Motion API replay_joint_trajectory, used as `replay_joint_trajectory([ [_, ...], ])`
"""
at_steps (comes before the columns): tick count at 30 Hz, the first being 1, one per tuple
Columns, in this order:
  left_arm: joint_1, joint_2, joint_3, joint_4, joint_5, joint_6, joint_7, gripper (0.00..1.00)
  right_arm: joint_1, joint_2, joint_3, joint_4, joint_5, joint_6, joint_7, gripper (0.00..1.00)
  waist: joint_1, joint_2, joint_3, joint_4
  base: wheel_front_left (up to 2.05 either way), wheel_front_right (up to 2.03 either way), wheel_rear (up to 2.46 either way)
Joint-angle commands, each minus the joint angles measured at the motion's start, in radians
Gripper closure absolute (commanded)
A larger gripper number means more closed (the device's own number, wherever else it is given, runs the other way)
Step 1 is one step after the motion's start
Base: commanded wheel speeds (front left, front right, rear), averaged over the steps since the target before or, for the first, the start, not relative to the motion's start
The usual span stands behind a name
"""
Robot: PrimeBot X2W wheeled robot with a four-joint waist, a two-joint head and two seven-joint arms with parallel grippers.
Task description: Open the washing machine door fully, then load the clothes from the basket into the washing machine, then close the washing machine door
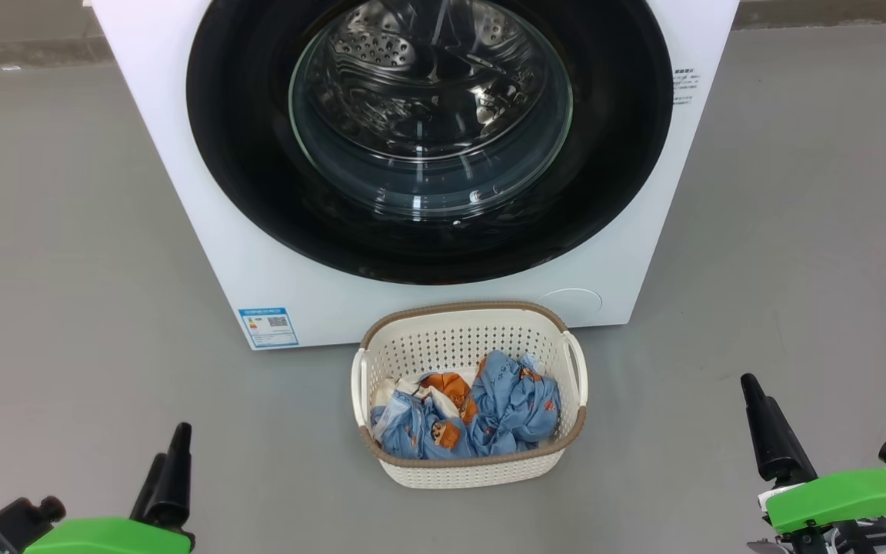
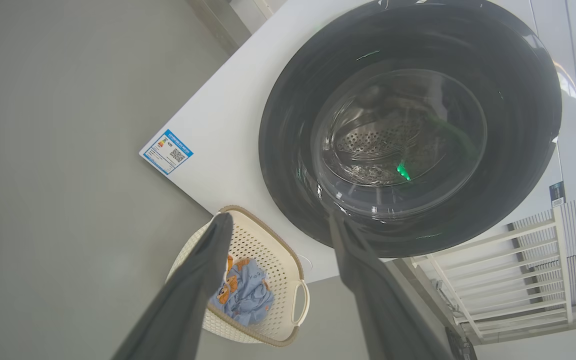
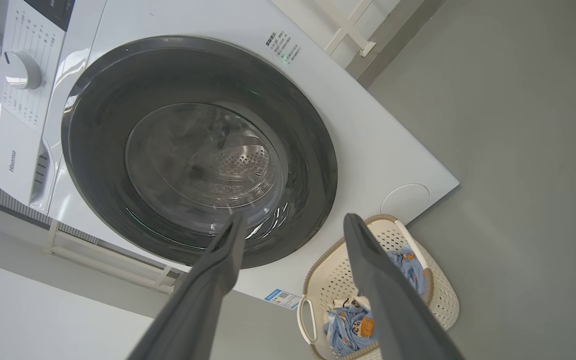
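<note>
The white washing machine (image 1: pixel 174 146) stands straight ahead. Its washing machine door (image 1: pixel 243 161), a black rim around a clear glass bowl (image 1: pixel 428 115), lies flat against the front, and the steel drum shows through the glass. On the floor just in front sits the cream basket (image 1: pixel 462 309). Crumpled light-blue clothes (image 1: pixel 489 415) with orange figures lie in it. My left gripper (image 1: pixel 169 445) hangs low at the left, open with nothing between its fingers. At the lower right my right gripper (image 1: pixel 752 388) is also open and holds nothing. Both are well short of the basket and the door.
Grey floor (image 1: pixel 66 269) spreads to both sides of the machine and basket. A blue label (image 1: pixel 268 327) and a round service cap (image 1: pixel 570 302) mark the machine's lower front. A white slatted rack (image 2: pixel 508 280) stands beside the machine, and a control dial (image 3: pixel 18 70) sits at its top.
</note>
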Motion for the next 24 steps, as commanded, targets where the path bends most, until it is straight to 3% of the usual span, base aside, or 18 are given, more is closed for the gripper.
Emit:
replay_joint_trajectory([
  [1,-0.053,0.030,0.015,-0.031,0.049,-0.002,-0.015,0.00,-0.049,-0.020,0.015,-0.034,-0.047,0.001,-0.014,0.00,-0.0001,-0.0001,0.001,-0.001,0.00,0.00,0.00],
  [24,-0.058,0.056,0.003,-0.061,0.349,-0.003,-0.081,0.00,-0.070,-0.041,0.034,-0.037,-0.388,0.001,-0.078,0.00,-0.0001,-0.0001,0.006,-0.002,0.00,0.00,0.00],
])
